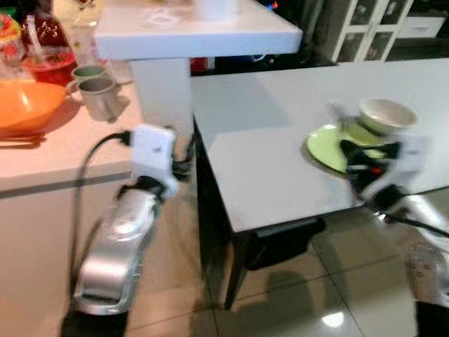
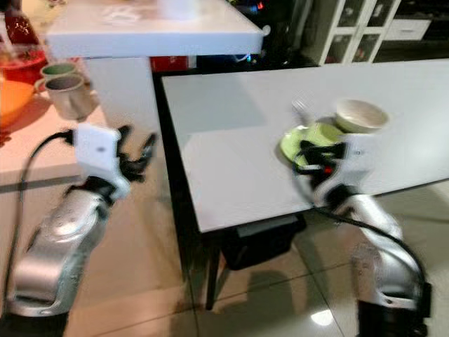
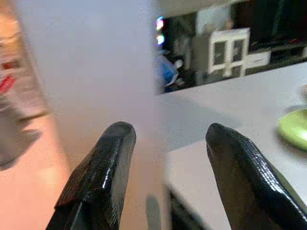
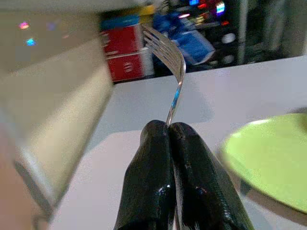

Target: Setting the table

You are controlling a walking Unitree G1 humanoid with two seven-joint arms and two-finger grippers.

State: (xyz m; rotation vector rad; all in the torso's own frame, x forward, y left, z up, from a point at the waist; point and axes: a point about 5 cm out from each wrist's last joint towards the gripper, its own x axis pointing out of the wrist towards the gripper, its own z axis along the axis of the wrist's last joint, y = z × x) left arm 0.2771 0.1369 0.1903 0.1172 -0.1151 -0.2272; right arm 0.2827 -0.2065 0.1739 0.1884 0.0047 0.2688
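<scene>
A green plate point(image 1: 324, 149) lies on the grey table point(image 1: 266, 161) near its front edge, with a white bowl point(image 1: 386, 114) just behind it. My right gripper point(image 4: 170, 132) is shut on the handle of a silver fork point(image 4: 175, 67), tines pointing up and away. It hovers over the plate's near left side point(image 2: 309, 151). My left gripper point(image 3: 165, 136) is open and holds nothing. It hangs in the gap between the pale counter and the table, in front of a white pillar point(image 1: 165, 91).
On the counter point(image 1: 63, 151) at the left stand an orange bowl point(image 1: 24, 105), a grey mug, a green mug and red jars. A raised white shelf point(image 1: 196, 31) tops the pillar. A white cabinet point(image 1: 372, 28) stands behind the table. The floor is glossy tile.
</scene>
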